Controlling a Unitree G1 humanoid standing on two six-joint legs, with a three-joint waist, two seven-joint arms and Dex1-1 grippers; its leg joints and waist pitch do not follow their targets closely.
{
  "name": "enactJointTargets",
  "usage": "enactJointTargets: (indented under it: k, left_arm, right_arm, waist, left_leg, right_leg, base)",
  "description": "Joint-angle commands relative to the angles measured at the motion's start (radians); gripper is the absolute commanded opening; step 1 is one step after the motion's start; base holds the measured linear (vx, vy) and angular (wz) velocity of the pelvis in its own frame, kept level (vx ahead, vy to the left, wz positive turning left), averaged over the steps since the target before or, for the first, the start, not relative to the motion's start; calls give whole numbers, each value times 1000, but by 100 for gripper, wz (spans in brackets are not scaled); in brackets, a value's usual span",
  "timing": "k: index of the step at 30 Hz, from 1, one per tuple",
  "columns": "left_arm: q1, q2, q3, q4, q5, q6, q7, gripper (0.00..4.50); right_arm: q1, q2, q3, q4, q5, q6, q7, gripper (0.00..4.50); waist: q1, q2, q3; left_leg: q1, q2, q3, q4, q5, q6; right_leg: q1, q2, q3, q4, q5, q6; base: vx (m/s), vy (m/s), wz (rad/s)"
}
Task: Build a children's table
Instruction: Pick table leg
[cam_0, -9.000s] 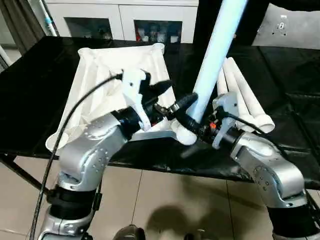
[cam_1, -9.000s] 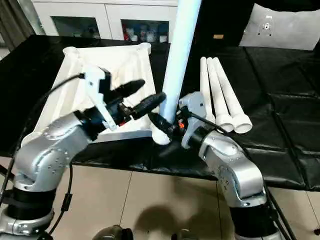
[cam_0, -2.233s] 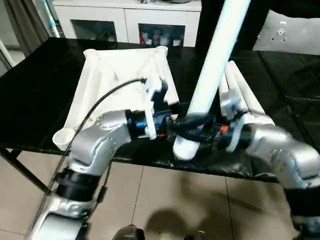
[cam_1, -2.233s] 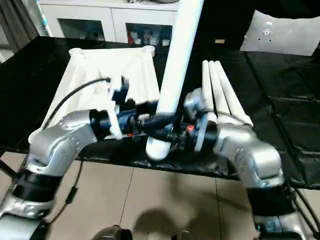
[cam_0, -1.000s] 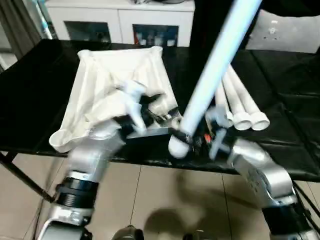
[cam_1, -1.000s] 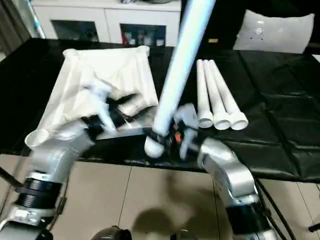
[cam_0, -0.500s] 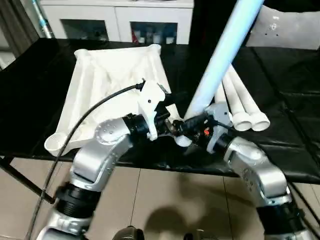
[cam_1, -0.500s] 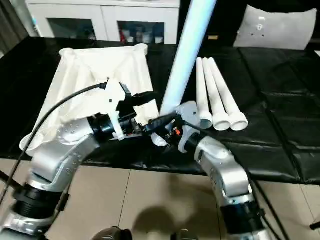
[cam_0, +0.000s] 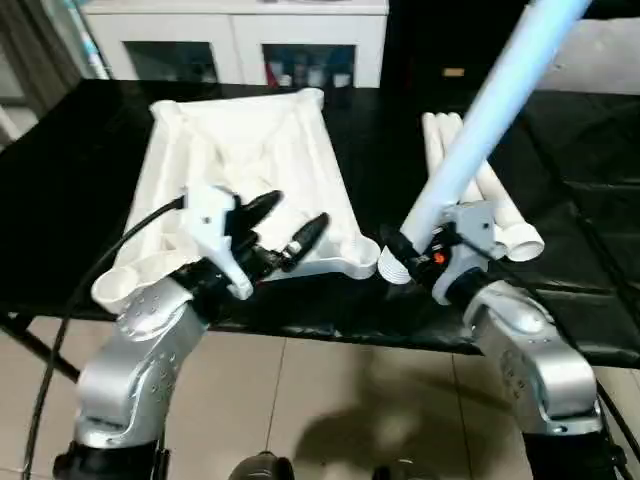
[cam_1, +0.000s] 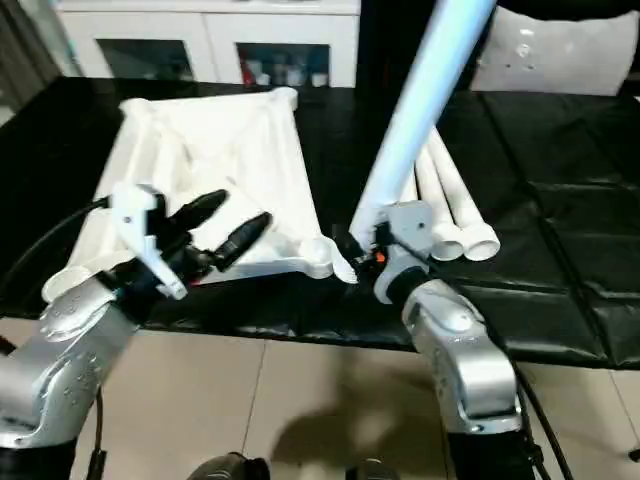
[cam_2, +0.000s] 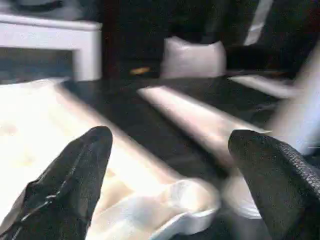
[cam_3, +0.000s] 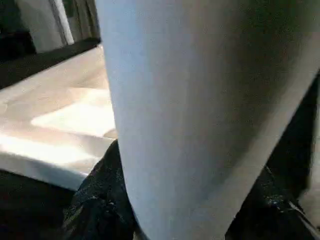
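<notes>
A black-covered worktable (cam_0: 90, 160) was seen carrying the parts of a children's table. The white tabletop (cam_0: 240, 160) lay upside down on the left half of the worktable, its ribbed underside facing up and a round corner socket (cam_0: 362, 262) set at the near right corner, close to the worktable's front edge. Behind the worktable, white cabinets (cam_0: 240, 40) with glass doors were seen.

One long white leg (cam_0: 480, 130) was held clamped near its wide lower end by the right gripper (cam_0: 400, 252), tilted so that its top leaned up and to the right out of view; its lower end was placed just beside the near right corner socket, and contact between the two could not be made out. Three more legs (cam_0: 490, 200) were left lying side by side on the worktable behind the right arm, wide ends toward the front.

The left gripper (cam_0: 285, 225) was held above the near part of the tabletop with its two black fingers (cam_2: 75, 175) spread wide apart and nothing between them.
</notes>
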Motion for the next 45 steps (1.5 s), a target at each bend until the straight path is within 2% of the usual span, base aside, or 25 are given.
enactJointTargets:
  k: [1, 8, 11, 14, 16, 18, 20, 21, 22, 23, 26, 28, 29, 30, 31, 34, 35, 36, 38, 39, 40, 41, 42, 43, 45]
  left_arm:
    - [8, 4, 18, 98, 138, -9, 131, 431]
    - [32, -27, 46, 50, 117, -61, 184, 431]
    - [33, -45, 44, 35, 124, -68, 189, 431]
    - [42, -45, 30, 43, 145, -68, 204, 431]
    - [48, -49, 27, 41, 145, -66, 209, 431]
    - [51, -51, 26, 37, 144, -65, 211, 431]
    - [52, -46, 25, 32, 149, -63, 206, 431]
    - [54, -40, 25, 31, 154, -61, 200, 431]
    - [54, -38, 25, 31, 155, -63, 198, 431]
    - [54, -35, 27, 30, 154, -61, 197, 431]
    - [55, -35, 32, 30, 148, -59, 196, 431]
    - [55, -32, 30, 31, 150, -58, 197, 431]
    - [55, -32, 30, 31, 150, -58, 197, 431]
    - [53, -30, 26, 33, 153, -60, 193, 431]
    - [52, -31, 25, 35, 155, -60, 191, 431]
    - [51, -33, 23, 39, 155, -62, 189, 431]
    - [53, -34, 21, 42, 152, -66, 186, 431]
    - [58, -32, 18, 43, 150, -68, 180, 431]
    - [71, -22, 9, 44, 156, -75, 170, 431]
    - [76, -22, 9, 43, 153, -77, 168, 431]
    - [84, -22, 10, 41, 151, -81, 167, 431]
    - [88, -21, 10, 40, 152, -83, 166, 431]
    - [93, -24, 11, 37, 146, -83, 164, 431]
    - [104, -25, 13, 30, 143, -78, 162, 431]
    - [118, -19, 9, 24, 151, -75, 165, 431]
  right_arm:
    - [2, 34, -35, -62, 31, 6, -37, 189]
    - [48, 29, -25, -69, 72, -21, 16, 189]
    - [41, 31, -16, -61, 65, -27, 32, 189]
    - [31, 22, 3, -55, 55, -37, 42, 189]
    - [30, 16, 13, -50, 45, -40, 47, 189]
    - [33, 11, 21, -49, 45, -39, 53, 189]
    - [36, 12, 28, -43, 45, -40, 61, 189]
    - [39, 8, 39, -32, 31, -52, 66, 189]
    - [40, 5, 43, -29, 27, -54, 66, 189]
    - [43, 3, 48, -26, 22, -59, 67, 189]
    - [47, -6, 57, -21, 15, -75, 75, 189]
    - [49, -10, 60, -21, 13, -80, 81, 189]
    - [49, -10, 60, -21, 13, -80, 81, 189]
    - [51, -14, 62, -19, 13, -77, 84, 189]
    - [51, -17, 64, -17, 13, -77, 88, 189]
    - [52, -21, 66, -12, 8, -83, 92, 189]
    - [53, -22, 66, -11, 7, -85, 93, 189]
    - [55, -23, 67, -13, 7, -84, 93, 189]
    - [58, -27, 70, -18, 5, -81, 94, 189]
    - [59, -30, 73, -19, 4, -81, 97, 189]
    - [58, -37, 77, -19, 4, -81, 106, 189]
    - [59, -40, 78, -20, 4, -82, 110, 189]
    - [58, -40, 77, -21, 7, -81, 113, 189]
    - [55, -43, 75, -21, 13, -79, 114, 189]
    - [50, -45, 72, -16, 13, -79, 118, 189]
  waist:
    - [-13, -6, -53]
    - [-20, 0, -56]
    - [-24, -5, -48]
    - [-46, -4, -19]
    - [-59, 6, -13]
    - [-51, 20, -15]
    - [-57, -23, -5]
    - [-56, -47, -4]
    - [-41, -43, -13]
    - [-26, -35, -21]
    - [-46, 8, -40]
    - [-83, 24, -53]
    - [-86, 19, -52]
    - [-81, 2, -53]
    - [-52, -15, -66]
    - [-19, -15, -77]
    - [-22, 3, -83]
    - [-48, 2, -89]
    - [-78, 15, -86]
    - [-77, -10, -82]
    - [-60, -47, -80]
    - [-46, -72, -71]
    - [-24, -82, -84]
    - [-14, -89, -81]
    - [-14, -74, -78]
  left_leg:
    - [44, 75, -58, -89, -467, -64]
    - [47, 89, -66, -105, -524, -80]
    - [66, 82, -68, -103, -629, -86]
    - [119, 69, -70, -88, -804, -99]
    - [112, 77, -80, -110, -863, -110]
    - [79, 128, -85, -211, -993, -123]
    - [124, 74, -49, -138, -894, -112]
    - [173, 8, -27, 29, -583, -59]
    - [63, 10, -53, 58, -257, 12]
    - [8, 19, -66, 38, -186, 21]
    - [84, 81, -97, -84, -266, 29]
    - [159, 120, -148, -99, -248, 146]
    - [164, 120, -142, -97, -252, 180]
    - [132, 89, -112, -77, -195, 229]
    - [47, 15, -66, -30, -67, 252]
    - [-32, 14, -79, 15, 66, 218]
    - [-7, 25, -84, -8, 150, 204]
    - [115, 71, -128, -27, 275, 280]
    - [248, 177, -229, -27, 455, 484]
    - [228, 176, -220, -10, 581, 498]
    - [164, 58, -140, 44, 554, 384]
    - [105, -9, -97, 45, 414, 327]
    - [0, -38, -95, 69, 212, 232]
    - [-7, -19, -92, 35, 155, 109]
    - [12, -16, -84, 8, 171, -5]
  right_leg:
    - [13, -88, 58, -115, -540, -41]
    - [13, -91, 56, -111, -429, -72]
    - [16, -96, 55, -121, -577, -45]
    - [-1, -66, 8, -160, -800, 19]
    - [35, -57, -20, -153, -763, 30]
    - [105, -41, -5, 22, -351, -23]
    - [47, -66, 27, -104, -579, -33]
    - [0, -134, 26, -226, -1032, 30]
    - [106, -199, 96, -212, -1089, 14]
    - [160, -199, 101, -182, -1004, 0]
    - [93, -52, 22, -97, -456, -129]
    - [50, -39, -5, -25, -111, -212]
    - [42, -48, -3, -25, -89, -220]
    - [71, -78, 18, -44, -13, -261]
    - [158, -105, 59, -64, 78, -288]
    - [218, -125, 86, -65, 154, -308]
    - [191, -76, 45, -34, 185, -280]
    - [92, -15, -6, 10, 155, -223]
    - [-73, -44, 10, 76, -120, -55]
    - [-98, -79, 52, 77, -52, 9]
    - [-58, -100, 86, -2, 173, -15]
    - [-1, -92, 106, -19, 256, -32]
    - [123, -141, 170, 5, 585, -110]
    - [129, -119, 143, 27, 892, -118]
    - [115, -60, 101, 36, 967, -91]
  base:
    - [0, 0, 0]
    - [0, 0, 0]
    - [0, 0, 0]
    - [0, 0, 0]
    - [0, 0, 0]
    - [0, 0, 0]
    - [29, -34, 0]
    - [83, -57, -11]
    - [83, -57, -11]
    - [148, -11, -22]
    - [142, 4, 0]
    - [144, 18, 5]
    - [148, 14, 7]
    - [124, -1, 6]
    - [124, -1, 6]
    - [96, -10, 5]
    - [115, -12, 6]
    - [154, -23, 9]
    - [155, -33, 8]
    - [77, -60, 8]
    - [77, -60, 8]
    - [7, -59, 15]
    - [10, -66, 15]
    - [10, -66, 15]
    - [-8, -68, 3]
